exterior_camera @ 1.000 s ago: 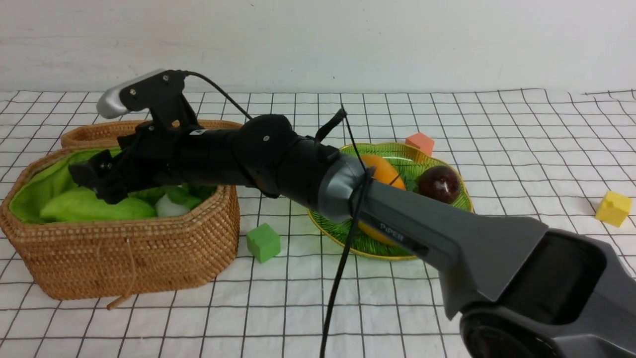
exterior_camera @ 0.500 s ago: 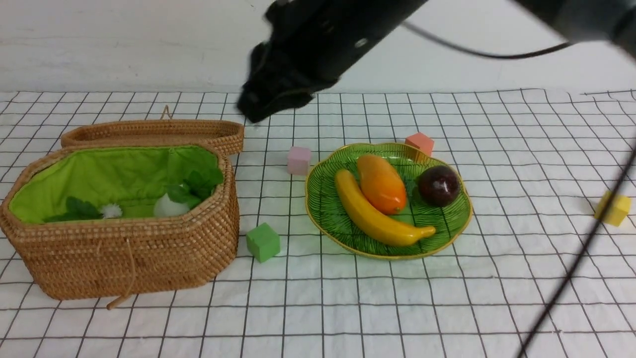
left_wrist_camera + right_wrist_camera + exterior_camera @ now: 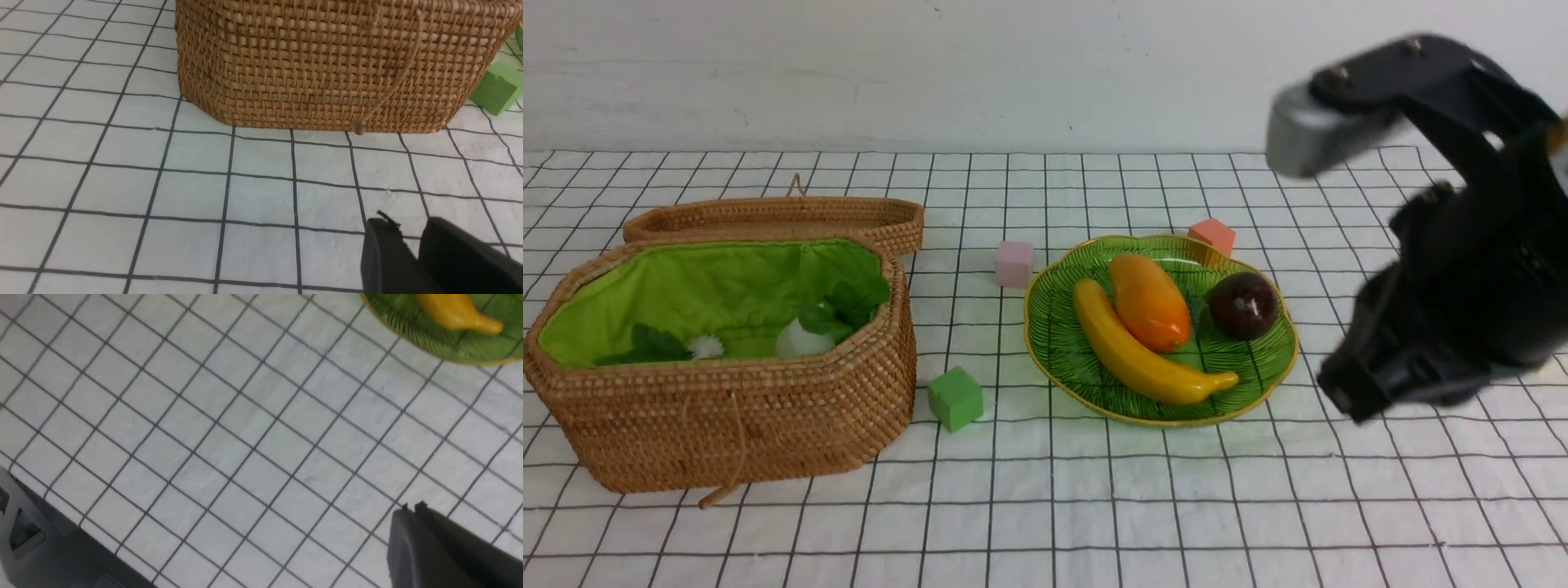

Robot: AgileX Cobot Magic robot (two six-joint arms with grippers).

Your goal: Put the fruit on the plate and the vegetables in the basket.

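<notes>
Green and brown lead the colours

The basket is brown weave with a bright green lining. The plate is ribbed green, rimmed gold. On it: 1 yellow banana, 1 orange-yellow mango, 1 dark purple ball. Black lines grid the white surface. 2 cubes are green and pink.

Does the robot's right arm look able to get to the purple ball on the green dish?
Probably yes: the purple ball sits at the near-right arm's side of the dish, uncovered, with the banana off to its left.
</notes>
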